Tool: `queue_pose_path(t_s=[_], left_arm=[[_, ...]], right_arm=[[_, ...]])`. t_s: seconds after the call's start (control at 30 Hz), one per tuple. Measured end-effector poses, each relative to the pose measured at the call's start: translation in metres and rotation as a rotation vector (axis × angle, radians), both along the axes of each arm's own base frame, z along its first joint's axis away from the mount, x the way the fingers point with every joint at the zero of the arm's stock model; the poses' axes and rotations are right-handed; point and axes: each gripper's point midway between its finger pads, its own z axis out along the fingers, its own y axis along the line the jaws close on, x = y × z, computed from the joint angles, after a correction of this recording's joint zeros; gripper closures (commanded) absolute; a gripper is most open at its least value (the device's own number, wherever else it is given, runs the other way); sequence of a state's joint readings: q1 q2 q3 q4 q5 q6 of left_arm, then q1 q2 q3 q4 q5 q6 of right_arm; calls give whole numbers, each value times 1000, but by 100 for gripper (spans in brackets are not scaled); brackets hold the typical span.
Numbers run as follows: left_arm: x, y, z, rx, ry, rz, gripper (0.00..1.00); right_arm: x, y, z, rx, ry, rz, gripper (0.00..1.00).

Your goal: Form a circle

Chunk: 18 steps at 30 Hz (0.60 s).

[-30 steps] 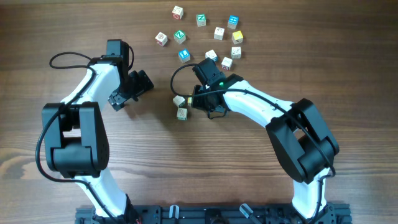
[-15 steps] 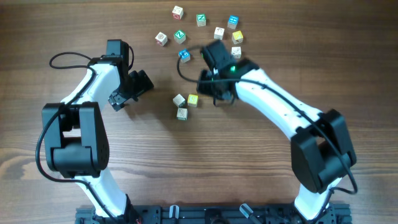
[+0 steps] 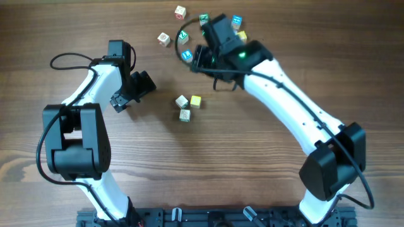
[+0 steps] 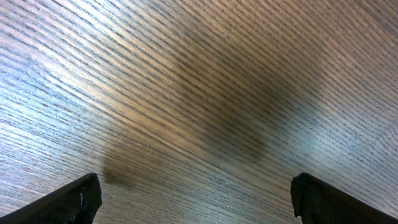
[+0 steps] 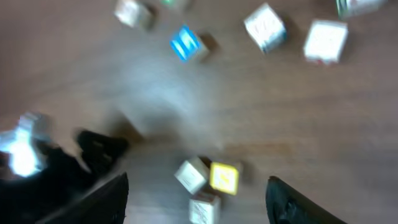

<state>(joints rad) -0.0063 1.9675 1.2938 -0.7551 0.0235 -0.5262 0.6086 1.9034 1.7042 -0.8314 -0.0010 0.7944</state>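
The circle is a tight cluster of three small letter cubes in the middle of the table. A cream cube (image 3: 182, 101) touches a yellow cube (image 3: 196, 101), and a second cream cube (image 3: 184, 115) sits just in front of them. The blurred right wrist view shows the same yellow cube (image 5: 224, 178) and cream cube (image 5: 191, 175) far below. My right gripper (image 3: 201, 62) hangs behind the cluster, open and holding nothing, its dark fingers (image 5: 106, 200) wide apart. My left gripper (image 3: 132, 94) is open over bare wood, left of the cluster, with one finger (image 4: 78, 200) at each lower corner.
Loose cubes lie scattered at the far side: a blue cube (image 3: 187, 55), a cream cube (image 3: 164, 39), a white cube (image 3: 180, 11), a green-faced cube (image 3: 204, 19) and another blue cube (image 3: 237, 22). The right arm (image 3: 284, 94) covers some of them.
My right gripper has opened, left the yellow cube beside the cream ones, and swung up and away towards the scattered cubes. The left arm has not moved.
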Motion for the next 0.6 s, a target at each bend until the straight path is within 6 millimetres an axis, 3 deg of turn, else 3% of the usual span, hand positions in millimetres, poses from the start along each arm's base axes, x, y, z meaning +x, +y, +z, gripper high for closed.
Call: queue_pose_path(t_s=[0.17,0.33,0.6], left_arm=[[0,0,0,0,0,0,0],[0,0,0,0,0,0,0],[0,0,0,0,0,0,0]], right_arm=[[-25,31,-66,-116,101,67,33],[-32,23,-118,-192,200,32,39],[-29,22,-125,-204,200,13,41]])
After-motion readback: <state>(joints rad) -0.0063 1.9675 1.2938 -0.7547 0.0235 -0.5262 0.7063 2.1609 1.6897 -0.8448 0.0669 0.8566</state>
